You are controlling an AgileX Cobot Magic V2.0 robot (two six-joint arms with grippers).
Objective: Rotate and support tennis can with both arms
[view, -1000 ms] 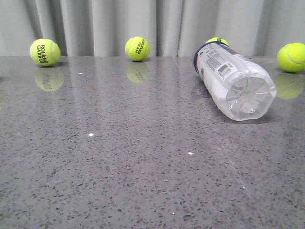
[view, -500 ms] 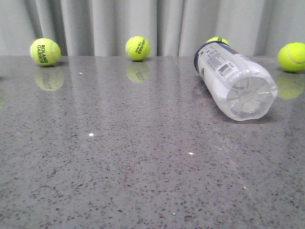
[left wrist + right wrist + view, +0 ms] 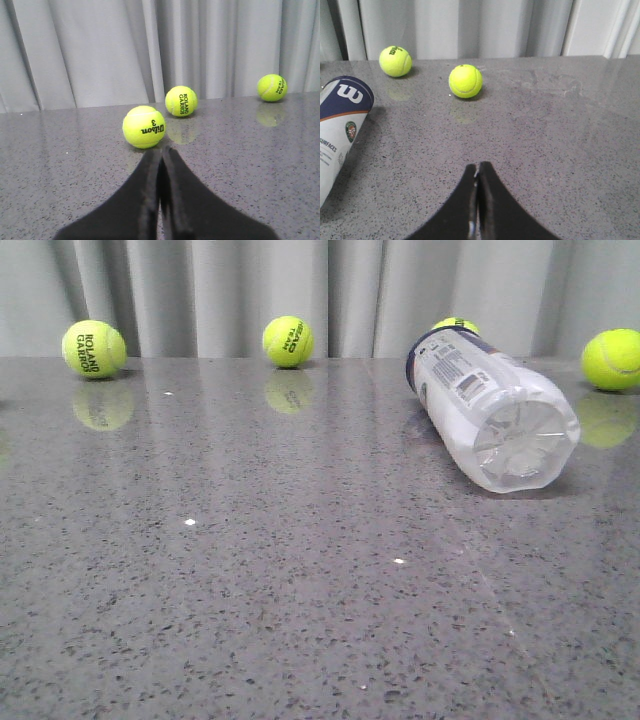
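The tennis can (image 3: 490, 410) lies on its side at the right of the grey table, clear bottom end toward the camera, navy band at the far end. Its navy end with orange stripe and round emblem also shows in the right wrist view (image 3: 340, 125). Neither gripper shows in the front view. My left gripper (image 3: 161, 150) is shut and empty, just short of a Wilson tennis ball (image 3: 144, 126). My right gripper (image 3: 478, 166) is shut and empty over bare table, well apart from the can.
Tennis balls stand along the table's back edge by the grey curtain: far left (image 3: 93, 349), middle (image 3: 288, 341), one behind the can (image 3: 456, 326), far right (image 3: 612, 359). Two balls (image 3: 395, 61) (image 3: 465, 81) lie beyond the right gripper.
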